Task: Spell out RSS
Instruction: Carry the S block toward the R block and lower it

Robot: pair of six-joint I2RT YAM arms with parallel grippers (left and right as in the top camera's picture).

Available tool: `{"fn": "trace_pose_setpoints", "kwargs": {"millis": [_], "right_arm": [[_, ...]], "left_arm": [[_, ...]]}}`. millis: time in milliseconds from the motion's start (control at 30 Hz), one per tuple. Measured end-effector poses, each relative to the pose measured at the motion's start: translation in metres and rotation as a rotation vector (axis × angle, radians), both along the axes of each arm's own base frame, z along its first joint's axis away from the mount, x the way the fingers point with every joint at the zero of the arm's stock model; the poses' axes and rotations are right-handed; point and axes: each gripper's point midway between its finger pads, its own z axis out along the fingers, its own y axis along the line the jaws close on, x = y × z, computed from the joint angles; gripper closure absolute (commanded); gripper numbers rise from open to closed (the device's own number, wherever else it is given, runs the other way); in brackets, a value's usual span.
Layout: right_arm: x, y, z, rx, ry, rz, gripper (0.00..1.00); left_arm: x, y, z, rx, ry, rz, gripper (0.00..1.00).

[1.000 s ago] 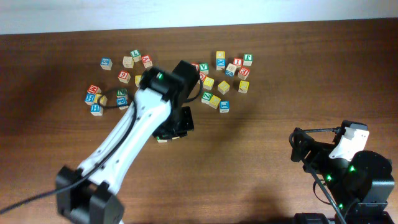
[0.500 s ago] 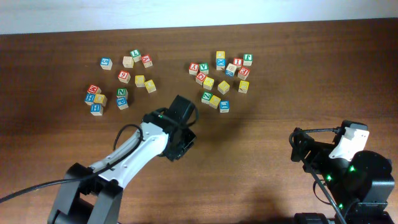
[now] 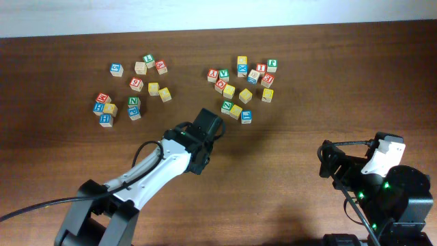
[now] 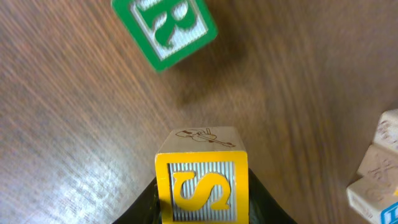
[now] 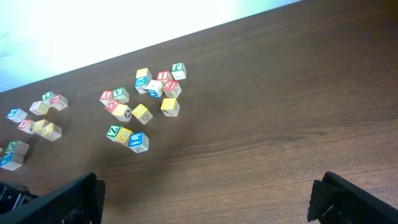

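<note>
In the left wrist view my left gripper (image 4: 202, 208) is shut on a yellow S cube (image 4: 202, 180), held just above the table. The green R cube (image 4: 165, 28) lies on the wood a short way ahead and to the left of it, tilted and apart from it. In the overhead view the left gripper (image 3: 198, 157) sits at the table's middle, and the arm hides both cubes. Other yellow-faced cubes (image 3: 235, 111) lie in the right cluster; their letters are too small to read. My right gripper (image 5: 205, 205) is open and empty at the front right.
Two loose clusters of lettered cubes lie at the back: one at the left (image 3: 133, 102), one at the right (image 3: 242, 85). A few pale cubes (image 4: 379, 168) show at the right edge of the left wrist view. The right arm (image 3: 375, 178) rests at the front right.
The left arm has lowered almost straight down over the table's middle, then shifted slightly right. The right arm has not moved.
</note>
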Motion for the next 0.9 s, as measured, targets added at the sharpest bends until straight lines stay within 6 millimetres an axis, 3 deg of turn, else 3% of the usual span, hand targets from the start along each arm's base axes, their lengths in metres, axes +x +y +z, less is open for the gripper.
{"fn": "trace_pose_setpoints", "kwargs": {"millis": [233, 333, 433, 733, 900], "right_arm": [[0.000, 0.000, 0.000, 0.000, 0.000, 0.000, 0.02], [0.000, 0.000, 0.000, 0.000, 0.000, 0.000, 0.02], [0.000, 0.000, 0.000, 0.000, 0.000, 0.000, 0.02], [0.000, 0.000, 0.000, 0.000, 0.000, 0.000, 0.02], [0.000, 0.000, 0.000, 0.000, 0.000, 0.000, 0.02]], "left_arm": [[0.008, 0.006, -0.001, 0.022, -0.035, 0.088, 0.72], [0.010, 0.006, -0.013, 0.030, -0.025, 0.108, 0.64], [0.016, 0.002, -0.015, 0.016, -0.042, 0.115, 0.63], [0.017, 0.001, -0.014, 0.012, -0.046, 0.113, 0.62], [0.020, -0.003, -0.008, 0.028, -0.051, 0.019, 0.63]]}}
